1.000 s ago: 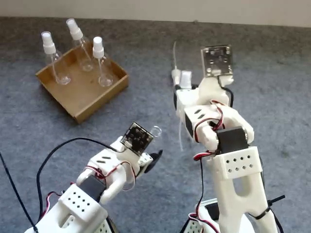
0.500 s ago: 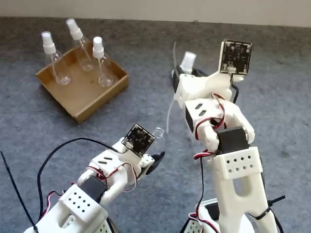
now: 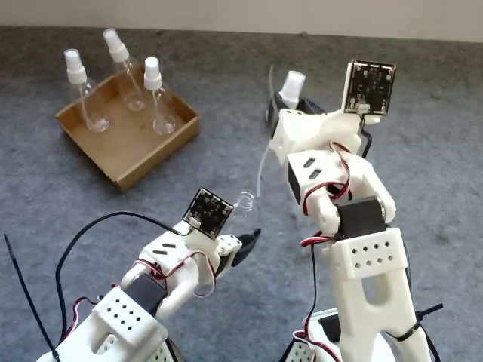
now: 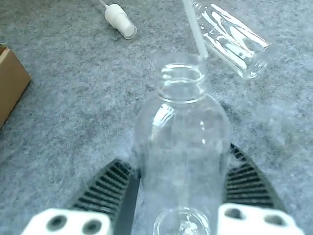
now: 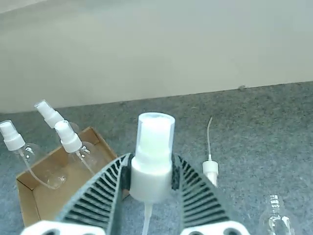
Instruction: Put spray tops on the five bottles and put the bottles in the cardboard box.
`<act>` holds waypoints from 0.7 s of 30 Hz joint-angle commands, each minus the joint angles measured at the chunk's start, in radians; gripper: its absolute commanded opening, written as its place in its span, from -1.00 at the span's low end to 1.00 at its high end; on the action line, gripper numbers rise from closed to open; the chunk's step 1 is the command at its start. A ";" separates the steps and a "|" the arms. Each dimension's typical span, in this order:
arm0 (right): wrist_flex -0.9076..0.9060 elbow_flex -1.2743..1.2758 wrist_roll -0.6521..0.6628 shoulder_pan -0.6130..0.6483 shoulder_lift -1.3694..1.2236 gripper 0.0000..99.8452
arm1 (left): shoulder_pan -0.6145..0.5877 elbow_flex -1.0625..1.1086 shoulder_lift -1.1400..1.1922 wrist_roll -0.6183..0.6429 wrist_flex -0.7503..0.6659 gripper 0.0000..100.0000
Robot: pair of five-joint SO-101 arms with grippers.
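My left gripper (image 3: 235, 226) (image 4: 181, 164) is shut on a clear open-necked bottle (image 3: 245, 200) (image 4: 181, 127), held low over the carpet. The right gripper (image 3: 290, 104) (image 5: 152, 164) is shut on a white spray top (image 3: 292, 83) (image 5: 154, 152), higher up. Its thin dip tube (image 3: 261, 170) (image 4: 194, 27) hangs down, and the tip sits at the rim of the bottle's mouth. Three capped bottles (image 3: 153, 94) (image 5: 66, 142) stand in the cardboard box (image 3: 128, 162) (image 5: 34, 196) at the far left. A loose spray top (image 4: 120, 20) (image 5: 210, 169) and a second clear bottle (image 4: 230, 36) (image 5: 275, 220) lie on the carpet.
Grey carpet (image 3: 423, 136) covers the table, with open room between the box and the arms. A pale wall (image 5: 146, 44) runs along the far edge. A black cable (image 3: 75, 241) loops beside the left arm.
The right gripper has lifted and tilted the spray top, swinging its tube tip left to the bottle's mouth. The left gripper shifted the bottle slightly.
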State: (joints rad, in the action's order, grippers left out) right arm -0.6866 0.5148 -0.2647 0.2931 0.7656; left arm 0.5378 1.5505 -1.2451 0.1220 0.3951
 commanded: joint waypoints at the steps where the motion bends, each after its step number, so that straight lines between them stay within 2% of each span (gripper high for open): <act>1: 0.035 -0.065 -0.011 -0.005 0.028 -0.99 | 0.012 -0.010 -0.019 0.012 -0.026 -0.78; 7: 0.130 -0.065 -0.011 -0.007 0.028 -0.99 | 0.012 -0.010 -0.019 0.012 -0.026 -0.78; 10: 0.127 -0.064 -0.014 -0.002 0.030 -0.99 | 0.012 -0.010 -0.019 0.012 -0.026 -0.78; 15: 0.125 -0.062 -0.123 -0.004 0.030 -0.99 | 0.012 -0.010 -0.019 0.012 -0.026 -0.78; 21: 0.085 -0.062 -0.124 -0.010 0.030 -0.99 | 0.004 -0.010 -0.019 0.012 -0.028 -0.78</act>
State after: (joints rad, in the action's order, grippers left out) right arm -0.5869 0.5148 -0.3736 0.2931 0.7656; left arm 0.5378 1.5505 -1.2451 0.1220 0.3920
